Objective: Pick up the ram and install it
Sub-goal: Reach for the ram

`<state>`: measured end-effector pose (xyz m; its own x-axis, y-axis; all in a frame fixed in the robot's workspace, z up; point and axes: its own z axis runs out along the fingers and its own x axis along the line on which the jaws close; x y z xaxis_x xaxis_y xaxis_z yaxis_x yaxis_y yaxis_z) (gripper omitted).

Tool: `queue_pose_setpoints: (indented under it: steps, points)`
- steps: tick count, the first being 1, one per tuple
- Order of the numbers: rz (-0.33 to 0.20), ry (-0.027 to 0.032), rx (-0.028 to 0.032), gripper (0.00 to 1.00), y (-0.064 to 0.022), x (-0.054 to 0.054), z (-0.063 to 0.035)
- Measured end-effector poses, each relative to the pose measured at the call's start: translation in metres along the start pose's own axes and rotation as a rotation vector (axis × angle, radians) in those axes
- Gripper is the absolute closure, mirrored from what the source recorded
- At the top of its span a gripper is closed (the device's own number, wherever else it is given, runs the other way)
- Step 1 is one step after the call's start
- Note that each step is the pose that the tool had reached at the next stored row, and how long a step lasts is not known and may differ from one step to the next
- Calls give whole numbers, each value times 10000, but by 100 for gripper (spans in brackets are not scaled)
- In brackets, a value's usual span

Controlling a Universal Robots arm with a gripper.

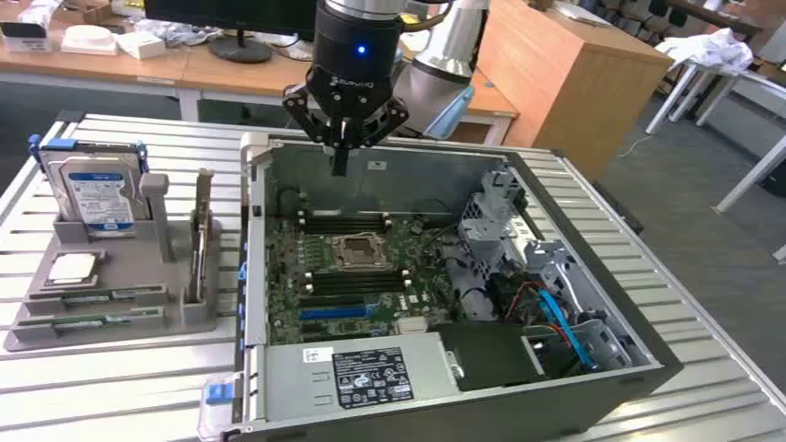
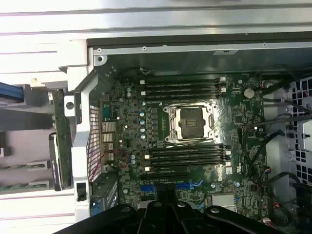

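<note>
Tool (image 1: 341,158) pressed together, empty, hovering above open case (image 1: 418,175). Ram (image 1: 96,296) apparently in grey holder (image 1: 184,313) on table (image 1: 123,387), exterior view's left. Memory slots (image 2: 185,87) bare: nothing picked, nothing installed.

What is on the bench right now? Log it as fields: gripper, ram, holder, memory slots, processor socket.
gripper: shut, holding nothing, hovering over the open computer case
ram: green stick lying flat in the grey holder, with a second stick beside it; not yet picked up
holder: beside the case, at the exterior view's left
memory slots: dark rows on both sides of the socket, appear empty
processor socket: in the middle of the board, looks empty
</note>
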<state>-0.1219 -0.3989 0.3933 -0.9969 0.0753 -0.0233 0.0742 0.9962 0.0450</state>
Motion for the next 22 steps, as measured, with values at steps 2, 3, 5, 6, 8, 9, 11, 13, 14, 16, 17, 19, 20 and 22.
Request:
queue_pose_setpoints:
  steps: [2, 3, 5, 6, 8, 9, 11, 13, 14, 16, 17, 19, 20, 22]
  points:
    - [0, 0, 0, 90, 0, 0, 0]
    - [0, 0, -1, 90, 0, 0, 0]
    - [0, 0, 0, 90, 0, 0, 0]
    - [0, 0, 0, 90, 0, 0, 0]
    - [1, 0, -1, 90, 0, 5, 0]
    - [-1, 0, 0, 90, 0, 6, 0]
    - [1, 0, 0, 90, -1, 17, 0]
    - [0, 0, 0, 90, -2, 28, -1]
    - [0, 0, 0, 90, -3, 36, -1]
    - [0, 0, 0, 90, -4, 57, -2]
    - [0, 0, 0, 90, -5, 69, -2]
    - [1, -1, -1, 90, -7, 92, -2]
    - [0, 0, 0, 90, -8, 104, -3]
    - [0, 0, 0, 90, -9, 124, -3]
